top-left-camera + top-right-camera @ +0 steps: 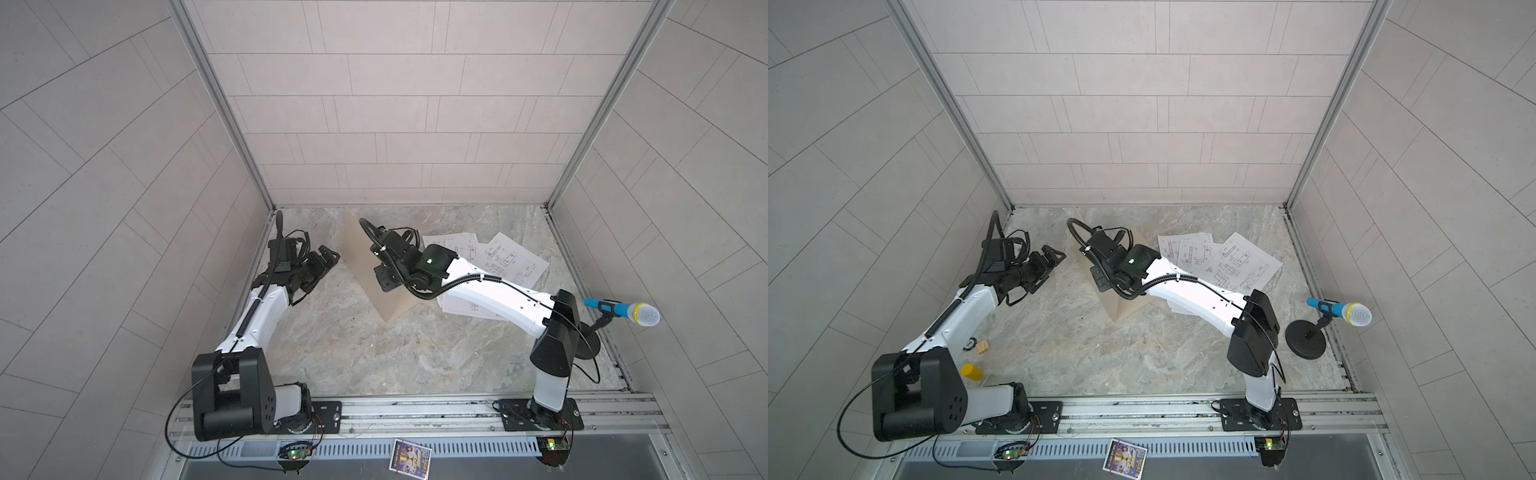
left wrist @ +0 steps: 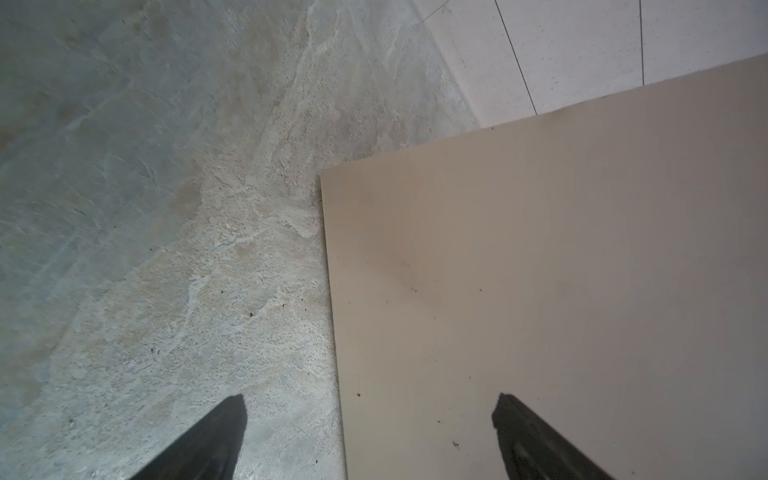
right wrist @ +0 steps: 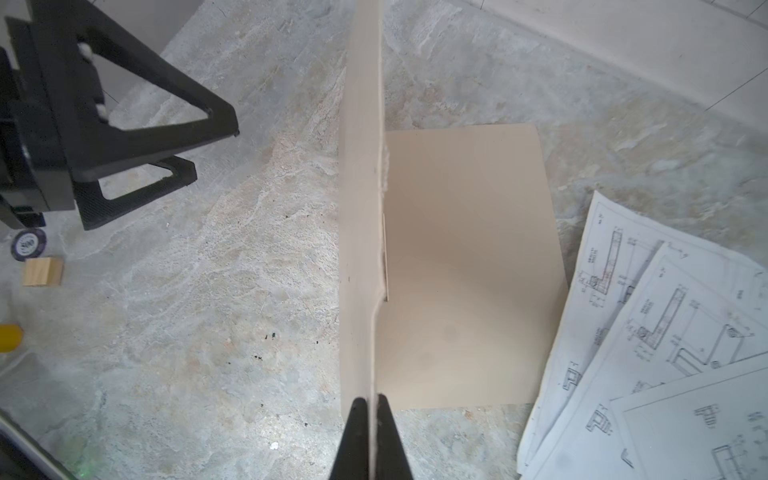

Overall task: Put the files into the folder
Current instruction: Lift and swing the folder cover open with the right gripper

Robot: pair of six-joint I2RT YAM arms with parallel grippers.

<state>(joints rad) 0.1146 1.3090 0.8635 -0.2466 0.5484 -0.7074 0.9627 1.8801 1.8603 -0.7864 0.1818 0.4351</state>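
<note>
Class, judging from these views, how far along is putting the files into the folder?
Done: the folder stands open. In hand: the right claw pinches its cover upright; the left claw hangs open, empty. Left: the files lie beside it, none inside.

Free across the near middle of the tabletop (image 1: pixel 345 357). Blocked further back by the folder (image 3: pixel 359 208), its raised cover pinched upright in the right claw (image 3: pixel 371 401), a wall between the two sides. Left of that wall, only a strip of bare tabletop up to the left claw (image 3: pixel 214 151), spread wide, touching nothing. Right of it, open from above over the flat half; hemmed by the files (image 3: pixel 665 332), overlapping just beside it. Cluttered near the left arm's base: wooden block (image 1: pixel 983 347), chip (image 3: pixel 28 245), yellow cylinder (image 1: pixel 971 372). Barred at the right edge by a microphone (image 1: pixel 623 311) on its stand.
</note>
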